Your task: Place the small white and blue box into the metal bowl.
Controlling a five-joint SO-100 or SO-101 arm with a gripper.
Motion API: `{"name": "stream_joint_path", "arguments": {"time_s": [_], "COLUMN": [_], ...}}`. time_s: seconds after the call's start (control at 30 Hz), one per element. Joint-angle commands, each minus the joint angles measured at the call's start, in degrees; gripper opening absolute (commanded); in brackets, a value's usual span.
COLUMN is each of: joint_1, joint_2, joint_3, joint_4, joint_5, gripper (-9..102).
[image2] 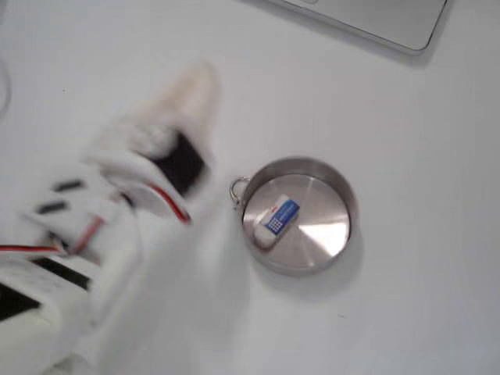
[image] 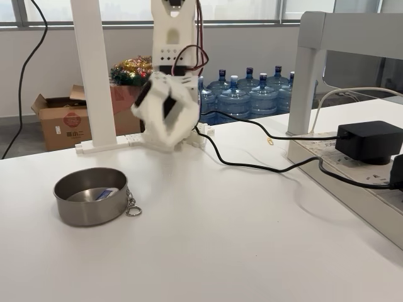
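Box (image2: 278,219) in bowl (image2: 341,195), apart from claw (image2: 195,90)

One fixed view looks low across the table (image: 239,251) toward the windows, at middle range. Another looks straight down from close above. Both share the bowl (image: 88,207) (image2: 344,205) and the blurred arm (image: 167,110) (image2: 117,226).

A white table (image: 208,251) carries the metal bowl (image: 69,211) and a black cable (image: 252,165).

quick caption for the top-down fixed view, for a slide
Small white and blue box lying inside the metal bowl on a white table, motion-blurred gripper beside the bowl.
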Motion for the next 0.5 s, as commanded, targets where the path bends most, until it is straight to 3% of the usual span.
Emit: {"name": "stream_joint_path", "arguments": {"time_s": [0.0, 0.1, 0.2, 0.3, 0.47], "joint_1": [-7.3, -15.2, -22.3, -27.5, -28.8], "joint_2": [7.2, 11.4, 11.2, 17.1, 45.2], "joint_3": [1.1, 4.9, 7.2, 6.2, 6.4], "joint_4": [-0.2, -0.1, 2.5, 13.5, 49.5], "joint_5": [-28.1, -49.2, -62.7, -63.0, -50.9], "gripper": [-5, -5, -4, -4, -4]}}
